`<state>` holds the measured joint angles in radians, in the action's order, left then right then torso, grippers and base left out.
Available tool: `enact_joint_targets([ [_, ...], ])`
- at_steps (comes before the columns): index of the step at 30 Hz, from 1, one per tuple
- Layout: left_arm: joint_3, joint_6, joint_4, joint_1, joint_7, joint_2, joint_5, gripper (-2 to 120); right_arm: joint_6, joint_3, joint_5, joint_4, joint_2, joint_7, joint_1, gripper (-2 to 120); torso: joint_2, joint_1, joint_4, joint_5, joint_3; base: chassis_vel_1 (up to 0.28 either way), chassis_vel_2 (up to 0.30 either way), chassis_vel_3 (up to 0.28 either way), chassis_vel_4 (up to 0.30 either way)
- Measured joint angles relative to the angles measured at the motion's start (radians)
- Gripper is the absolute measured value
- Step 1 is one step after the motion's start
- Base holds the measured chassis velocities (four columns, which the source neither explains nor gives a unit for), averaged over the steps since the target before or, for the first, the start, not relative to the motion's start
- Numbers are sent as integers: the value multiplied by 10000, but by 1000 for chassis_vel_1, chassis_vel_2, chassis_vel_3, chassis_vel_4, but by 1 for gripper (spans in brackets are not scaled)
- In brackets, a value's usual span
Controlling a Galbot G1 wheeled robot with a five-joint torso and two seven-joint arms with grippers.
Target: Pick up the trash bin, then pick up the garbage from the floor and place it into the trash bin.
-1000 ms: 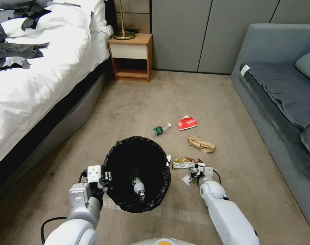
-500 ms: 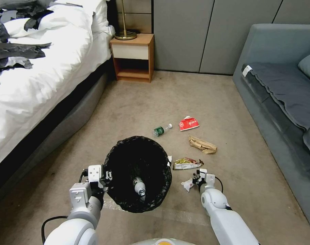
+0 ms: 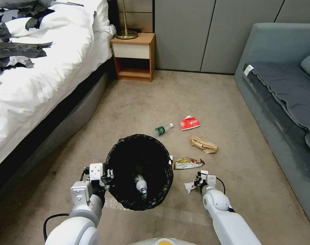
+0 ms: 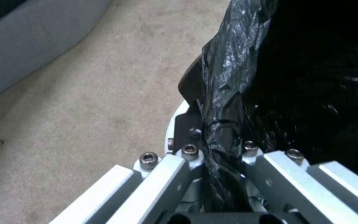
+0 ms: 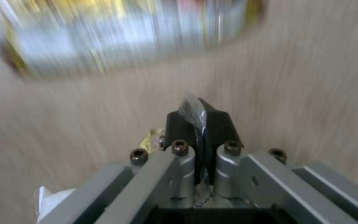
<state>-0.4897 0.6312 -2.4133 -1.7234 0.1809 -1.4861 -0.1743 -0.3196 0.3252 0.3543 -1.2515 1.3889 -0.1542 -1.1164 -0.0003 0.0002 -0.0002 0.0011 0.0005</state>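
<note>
The trash bin, white with a black bag liner, hangs low at my front left, and a clear bottle lies inside it. My left gripper is shut on its rim; the left wrist view shows the liner pinched between the fingers of the left gripper. My right gripper is shut on a crumpled white wrapper just above the carpet, a thin clear strip clamped in the right gripper. A yellow snack wrapper, a brown paper bag, a red packet and another bottle lie further out.
A bed with white bedding and black clothing runs along the left. A wooden nightstand stands at the back wall. A grey sofa lines the right side. Open carpet lies between them.
My right gripper has drawn back toward me from the yellow wrapper, taking the white wrapper with it. The view has shifted slightly; the bin stays in the left gripper.
</note>
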Motion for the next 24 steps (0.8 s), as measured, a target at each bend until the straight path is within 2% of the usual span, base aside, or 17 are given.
enact_joint_targets([
  [1,0,0,0,0,0,0,0,0,0,0,0,0,0,0,0,0,0,0,0,0,0,0,0,0,0],
  [3,-4,5,53,35,1,63,-119,0,567,-71,152,-1162,-163,41,-280,0,0,1,-1,-9,-1,0,0,0,0],
  [4,-4,5,53,35,1,63,-119,0,567,-71,152,-1162,-163,41,-280,0,0,1,-1,-9,-1,0,0,0,0],
  [6,-27,25,96,51,20,158,-235,0,1183,-118,260,-3008,-410,207,-682,0,0,0,2,-12,-2,0,0,0,0],
  [7,-27,25,96,51,20,158,-235,0,1183,-118,260,-3008,-410,207,-682,0,0,0,2,-12,-2,0,0,0,0],
  [8,-32,34,105,53,23,207,-288,0,1484,-128,379,-4098,-557,374,-854,0,0,0,1,-12,-3,0,0,0,0],
  [10,-40,47,122,61,31,246,-336,0,2212,-70,543,-5727,-838,998,-1004,0,1,0,3,-16,-4,0,0,0,0],
  [11,-37,55,128,67,34,251,-351,0,2809,-17,806,-6454,-1042,1699,-1012,0,1,0,2,-14,-3,0,0,0,0],
  [12,-37,55,128,67,34,251,-351,0,2809,-17,806,-6454,-1042,1699,-1012,0,1,0,2,-14,-3,0,0,0,0],
  [15,17,62,158,67,35,250,-359,0,4330,79,1478,-7657,-1574,3712,-868,0,1,0,3,-12,-4,0,0,0,0],
  [16,17,62,158,67,35,250,-359,0,4330,79,1478,-7657,-1574,3712,-868,0,1,0,3,-12,-4,0,0,0,0],
  [18,76,66,205,55,36,249,-346,0,4885,-117,2091,-8512,-2182,4751,-861,0,1,0,2,-11,-4,0,0,0,0],
  [20,122,67,231,63,36,223,-336,0,5110,-479,2333,-9085,-2698,5172,-1009,0,1,0,2,-10,-4,0,0,0,0],
  [24,151,69,255,76,37,197,-323,0,5250,-940,2292,-9432,-3047,5286,-1188,0,1,0,0,-11,-5,0,0,0,0],
])
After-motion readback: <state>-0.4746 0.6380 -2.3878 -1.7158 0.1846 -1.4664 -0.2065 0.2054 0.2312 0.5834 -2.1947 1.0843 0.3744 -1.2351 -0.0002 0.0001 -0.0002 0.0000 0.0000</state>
